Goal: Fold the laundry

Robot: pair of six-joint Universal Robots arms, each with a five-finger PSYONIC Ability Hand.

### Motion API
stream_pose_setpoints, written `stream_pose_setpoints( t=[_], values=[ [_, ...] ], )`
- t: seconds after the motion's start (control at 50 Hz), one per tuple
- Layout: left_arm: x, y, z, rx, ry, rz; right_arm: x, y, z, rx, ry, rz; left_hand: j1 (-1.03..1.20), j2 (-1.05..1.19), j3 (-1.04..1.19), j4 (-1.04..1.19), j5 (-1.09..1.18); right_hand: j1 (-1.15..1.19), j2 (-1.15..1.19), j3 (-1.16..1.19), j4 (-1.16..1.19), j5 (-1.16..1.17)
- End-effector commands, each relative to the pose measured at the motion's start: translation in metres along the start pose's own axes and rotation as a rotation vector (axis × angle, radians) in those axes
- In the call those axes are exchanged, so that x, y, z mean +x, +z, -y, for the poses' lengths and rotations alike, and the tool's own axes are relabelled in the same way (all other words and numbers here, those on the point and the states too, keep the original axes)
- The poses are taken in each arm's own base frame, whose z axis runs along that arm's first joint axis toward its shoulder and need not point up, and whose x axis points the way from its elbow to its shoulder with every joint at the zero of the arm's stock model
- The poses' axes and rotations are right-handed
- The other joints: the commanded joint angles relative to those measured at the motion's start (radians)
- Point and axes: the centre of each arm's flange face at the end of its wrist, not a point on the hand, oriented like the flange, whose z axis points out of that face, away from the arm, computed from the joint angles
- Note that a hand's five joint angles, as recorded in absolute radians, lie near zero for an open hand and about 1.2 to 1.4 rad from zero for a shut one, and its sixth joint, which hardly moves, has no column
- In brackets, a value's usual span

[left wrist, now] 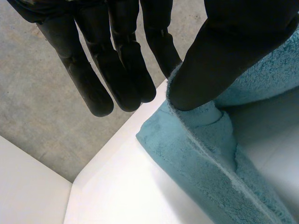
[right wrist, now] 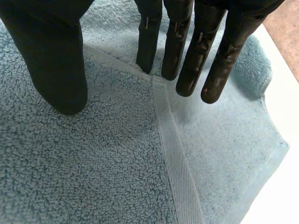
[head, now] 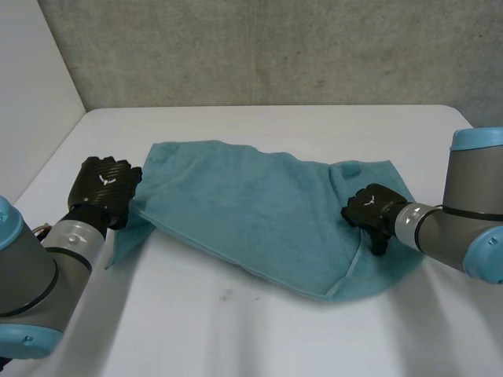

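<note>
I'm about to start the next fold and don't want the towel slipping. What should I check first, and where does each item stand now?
1. Left hand gripping the towel: ok, its thumb and a finger pinch the edge.
2. Right hand gripping the towel: not ok, its fingers are straight over it and nothing is pinched.
3. Towel lying flat: not ok, part is doubled over and bunched near the right hand.
4. Towel fully on the table: not ok, the left hand holds part of it up.
5. Hands at opposite ends of the towel: ok.
</note>
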Motion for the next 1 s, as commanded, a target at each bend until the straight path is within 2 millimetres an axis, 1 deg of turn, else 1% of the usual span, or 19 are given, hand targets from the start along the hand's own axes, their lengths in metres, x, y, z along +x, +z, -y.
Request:
stream_pose_setpoints(
  t=[0.02,0.14,0.2,0.3,0.38,0.54,0.72,0.8,0.9,1.0],
  values=[
    [0.0,0.0,0.0,-0.001,0.0,-0.001,0.004,0.003,-0.01,0.001,0.038,-0.035,0.265,0.193,0.2,0.2,0.248,0.335,0.236,0.24,0.244,0.272],
    [0.0,0.0,-0.001,-0.004,0.0,0.001,0.004,0.003,-0.018,-0.014,0.077,-0.032,0.265,0.193,0.2,0.2,0.248,0.373,0.275,0.279,0.282,0.31],
    [0.001,0.0,-0.001,-0.007,-0.001,-0.001,0.009,0.003,-0.022,-0.017,0.093,-0.048,0.265,0.193,0.2,0.2,0.248,0.37,0.272,0.276,0.279,0.307],
    [0.001,0.0,-0.001,-0.007,-0.001,-0.001,0.014,0.002,-0.024,-0.015,0.101,-0.064,0.265,0.193,0.2,0.2,0.248,0.355,0.257,0.261,0.264,0.293],
    [0.001,0.0,-0.001,-0.007,-0.001,0.001,0.017,0.0,-0.022,-0.012,0.117,-0.073,0.265,0.193,0.2,0.2,0.248,0.346,0.248,0.252,0.255,0.284],
    [0.0,0.0,-0.001,-0.007,0.0,0.003,0.026,-0.012,-0.012,0.032,0.165,-0.088,0.265,0.193,0.2,0.2,0.248,0.352,0.254,0.258,0.261,0.29],
    [0.001,0.0,-0.001,-0.007,-0.001,0.001,0.024,-0.016,-0.009,0.054,0.167,-0.062,0.265,0.193,0.2,0.2,0.248,0.352,0.254,0.258,0.261,0.29],
    [0.001,0.0,-0.002,-0.01,-0.001,-0.001,0.022,-0.015,-0.01,0.051,0.167,-0.058,0.265,0.193,0.2,0.2,0.248,0.326,0.228,0.232,0.235,0.263],
    [0.001,-0.001,-0.003,-0.013,-0.001,-0.002,0.019,-0.014,-0.011,0.045,0.157,-0.048,0.265,0.193,0.2,0.2,0.248,0.212,0.113,0.117,0.121,0.149],
    [0.002,-0.001,-0.003,-0.013,-0.001,-0.005,0.018,-0.013,-0.013,0.043,0.156,-0.043,0.265,0.193,0.2,0.2,0.248,0.211,0.113,0.117,0.12,0.149]
  ],
)
